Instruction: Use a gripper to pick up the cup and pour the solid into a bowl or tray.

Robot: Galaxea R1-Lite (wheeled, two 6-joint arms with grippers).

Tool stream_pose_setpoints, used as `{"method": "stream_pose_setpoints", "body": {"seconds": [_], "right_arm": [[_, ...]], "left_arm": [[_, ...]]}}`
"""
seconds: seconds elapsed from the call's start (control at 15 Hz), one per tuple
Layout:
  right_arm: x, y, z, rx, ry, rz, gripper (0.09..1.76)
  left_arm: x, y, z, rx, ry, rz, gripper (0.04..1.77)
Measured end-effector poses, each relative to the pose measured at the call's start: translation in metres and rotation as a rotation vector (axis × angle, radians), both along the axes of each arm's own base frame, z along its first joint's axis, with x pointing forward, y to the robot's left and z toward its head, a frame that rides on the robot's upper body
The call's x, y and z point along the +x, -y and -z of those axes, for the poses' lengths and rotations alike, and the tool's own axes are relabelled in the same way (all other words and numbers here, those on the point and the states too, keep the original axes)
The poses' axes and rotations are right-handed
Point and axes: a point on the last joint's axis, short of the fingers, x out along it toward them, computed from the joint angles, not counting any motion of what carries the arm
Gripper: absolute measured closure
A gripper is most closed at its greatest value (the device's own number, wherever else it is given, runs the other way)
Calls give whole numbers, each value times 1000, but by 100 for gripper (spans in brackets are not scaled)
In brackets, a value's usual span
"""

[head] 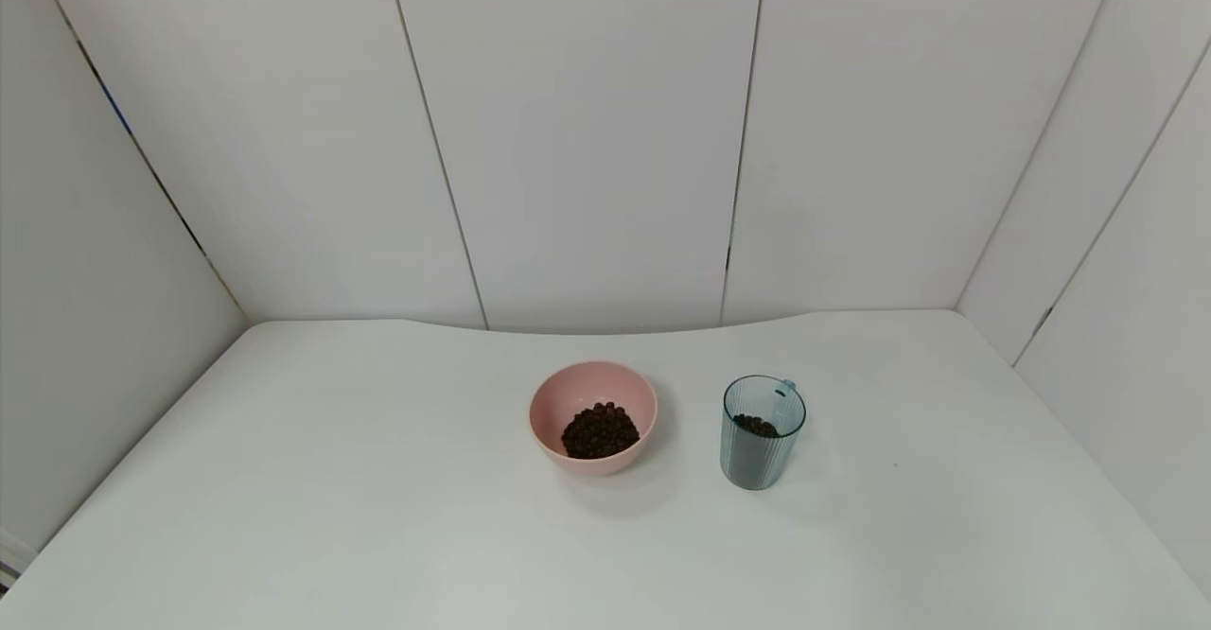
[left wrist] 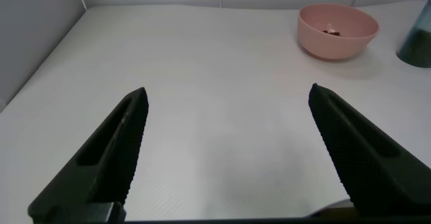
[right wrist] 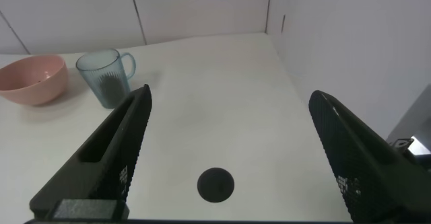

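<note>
The ribbed blue-grey cup (head: 762,431) stands upright on the white table, right of centre, with many dark pellets (head: 755,425) inside. The pink bowl (head: 592,387) sits left of it and holds a heap of brown pellets (head: 600,430). No arm shows in the head view. My left gripper (left wrist: 229,99) is open and empty, low over the table's left part, with the bowl (left wrist: 337,29) and the cup's edge (left wrist: 416,42) far off. My right gripper (right wrist: 230,103) is open and empty near the table's right side, with the cup (right wrist: 104,77) and the bowl (right wrist: 34,78) ahead.
White wall panels close the table at the back and both sides. A round dark spot (right wrist: 215,184) lies on the table between my right fingers. The table's right edge (right wrist: 296,89) runs close to the right gripper.
</note>
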Motion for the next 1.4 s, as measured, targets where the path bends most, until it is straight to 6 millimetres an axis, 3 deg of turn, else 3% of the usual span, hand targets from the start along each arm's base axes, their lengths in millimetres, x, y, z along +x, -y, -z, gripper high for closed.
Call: {"method": "stream_pose_setpoints", "body": {"seconds": [0.33, 0.6, 1.4], "right_arm": [[15, 1, 30, -35, 87, 30, 15], [21, 0, 54, -36, -46, -12, 15], [21, 0, 55, -19, -49, -14, 15]], "left_arm": [[0, 0, 0, 0, 0, 0, 9], [0, 0, 0, 0, 0, 0, 9], [0, 0, 0, 0, 0, 0, 9]]}}
